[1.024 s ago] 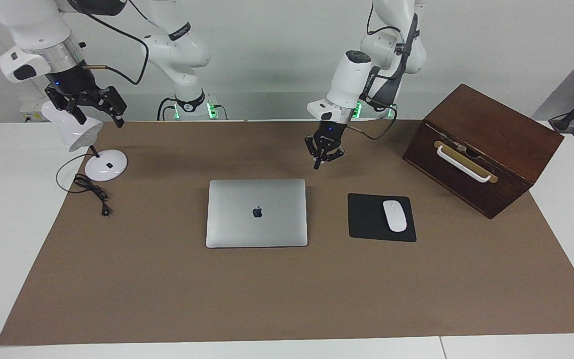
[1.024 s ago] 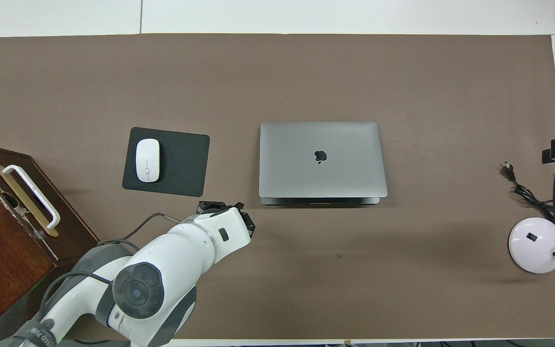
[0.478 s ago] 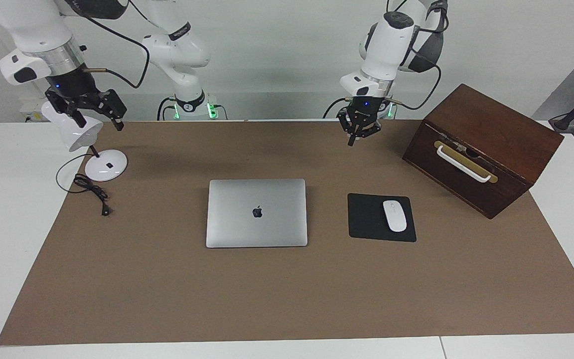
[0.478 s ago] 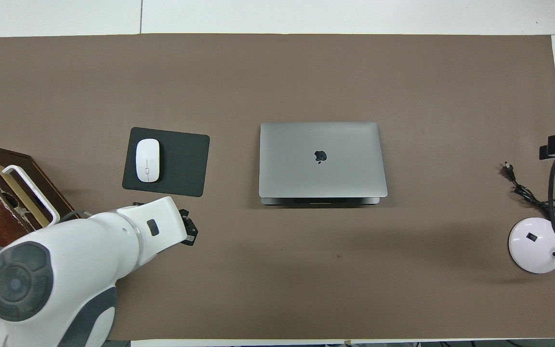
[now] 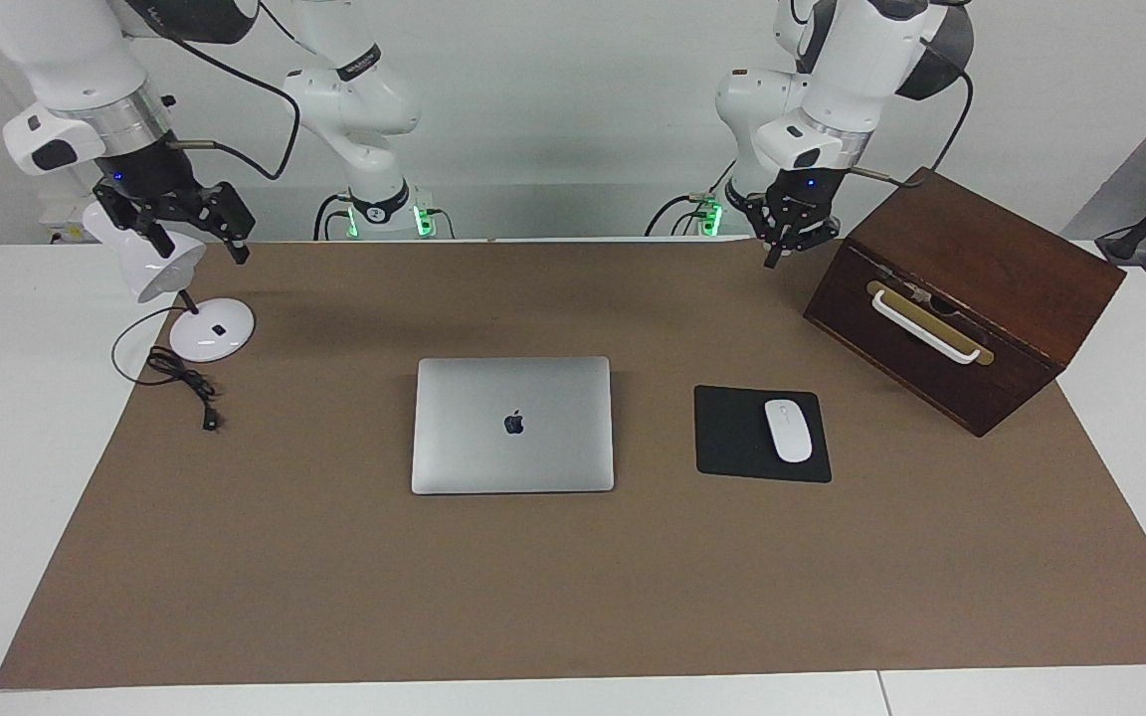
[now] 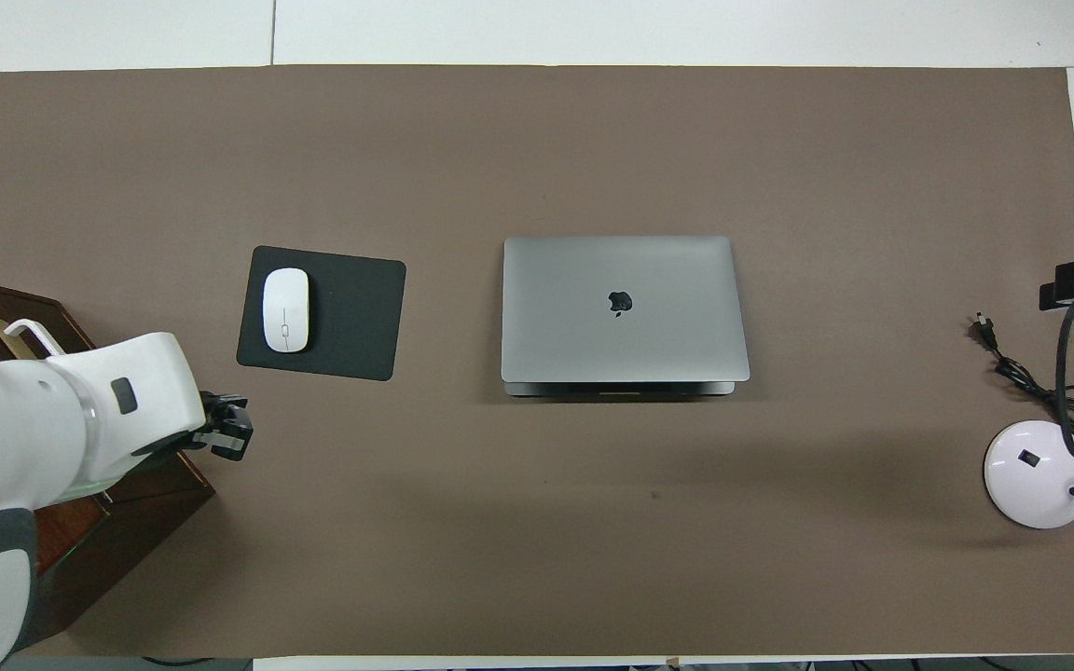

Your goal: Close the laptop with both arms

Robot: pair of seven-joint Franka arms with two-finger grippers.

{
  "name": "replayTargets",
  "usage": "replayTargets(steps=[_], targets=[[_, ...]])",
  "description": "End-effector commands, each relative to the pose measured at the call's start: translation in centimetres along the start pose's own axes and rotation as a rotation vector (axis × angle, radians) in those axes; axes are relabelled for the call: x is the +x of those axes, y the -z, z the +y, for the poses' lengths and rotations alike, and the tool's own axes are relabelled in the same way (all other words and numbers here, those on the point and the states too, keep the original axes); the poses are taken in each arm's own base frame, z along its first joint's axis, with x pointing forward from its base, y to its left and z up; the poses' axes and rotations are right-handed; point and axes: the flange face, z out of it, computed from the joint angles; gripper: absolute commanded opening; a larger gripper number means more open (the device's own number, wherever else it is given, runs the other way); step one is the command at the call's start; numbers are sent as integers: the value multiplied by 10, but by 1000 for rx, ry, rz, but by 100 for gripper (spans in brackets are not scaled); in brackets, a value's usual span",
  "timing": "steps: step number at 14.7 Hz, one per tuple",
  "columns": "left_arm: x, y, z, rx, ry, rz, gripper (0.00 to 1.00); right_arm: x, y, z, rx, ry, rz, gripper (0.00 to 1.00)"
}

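The silver-grey laptop (image 5: 512,425) lies flat in the middle of the brown mat with its lid down and the dark logo showing, as the overhead view of the laptop (image 6: 624,308) confirms. No gripper touches it. My left gripper (image 5: 772,259) hangs shut in the air beside the wooden box's corner, toward the left arm's end of the table, and my left gripper (image 6: 231,434) also shows from overhead. My right gripper (image 5: 197,239) is raised over the desk lamp, open, holding nothing.
A black mousepad (image 5: 727,438) with a white mouse (image 5: 788,430) lies beside the laptop. A dark wooden box (image 5: 971,288) with a white handle stands toward the left arm's end. A white desk lamp (image 5: 212,329) and its black cable (image 5: 185,383) sit toward the right arm's end.
The left arm has swung up and away from the laptop's edge toward the wooden box, its gripper staying shut. The right arm has barely moved. The laptop has not moved.
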Motion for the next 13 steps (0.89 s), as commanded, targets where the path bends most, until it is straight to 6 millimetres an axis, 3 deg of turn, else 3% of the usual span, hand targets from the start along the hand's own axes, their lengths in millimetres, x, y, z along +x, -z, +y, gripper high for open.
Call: replayTargets(steps=[1, 7, 13], targets=[[-7, 22, -36, -5, 1, -25, 0, -4, 0, -2, 14, 25, 17, 100], [-31, 62, -113, 15, 58, -21, 0, 1, -2, -8, 9, 51, 34, 100], [-41, 73, -154, 39, 186, -5, 0, 11, -8, 5, 8, 72, 41, 100]])
